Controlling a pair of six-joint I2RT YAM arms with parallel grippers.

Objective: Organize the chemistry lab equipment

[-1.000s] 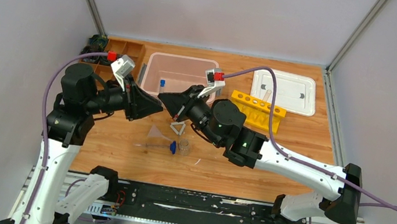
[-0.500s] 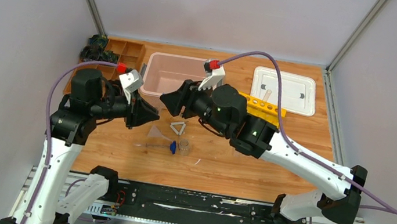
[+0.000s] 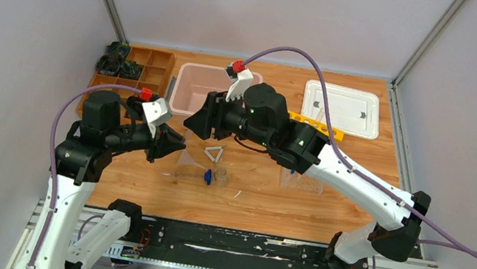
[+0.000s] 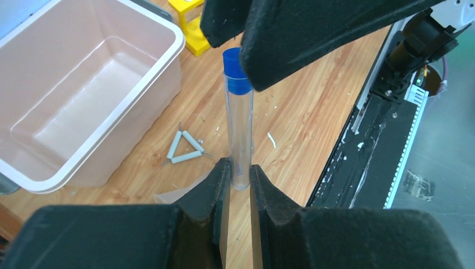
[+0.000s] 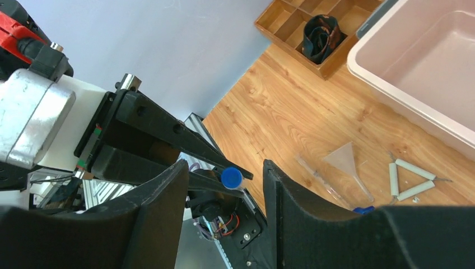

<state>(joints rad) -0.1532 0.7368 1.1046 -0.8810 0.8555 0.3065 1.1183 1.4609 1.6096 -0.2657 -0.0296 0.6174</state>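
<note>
Above the desk (image 3: pixel 268 205), between the two arms, the blue-capped vial (image 4: pixel 240 129) cannot be made out in the top view; the black fingers of both arms mask it. The left wrist view shows its lower end between the fingers of the left gripper (image 4: pixel 240 168), which are clamped on it. In that view a dark finger of the right gripper (image 5: pixel 225 171) covers part of the cap. From the right wrist only the round blue cap shows, in the gap between the right fingers, which stand apart with space on either side. The vial is a slim clear cylinder, jutting from the left fingers toward the right gripper, held off the desk near the pink bin (image 4: pixel 84 106). Only part of the yellow holed rack (image 4: pixel 189 25) shows. On the desk lie the pale triangle (image 3: pixel 213 153), clear funnel (image 3: pixel 187 162) and tiny beaker (image 3: pixel 221 174).
</note>
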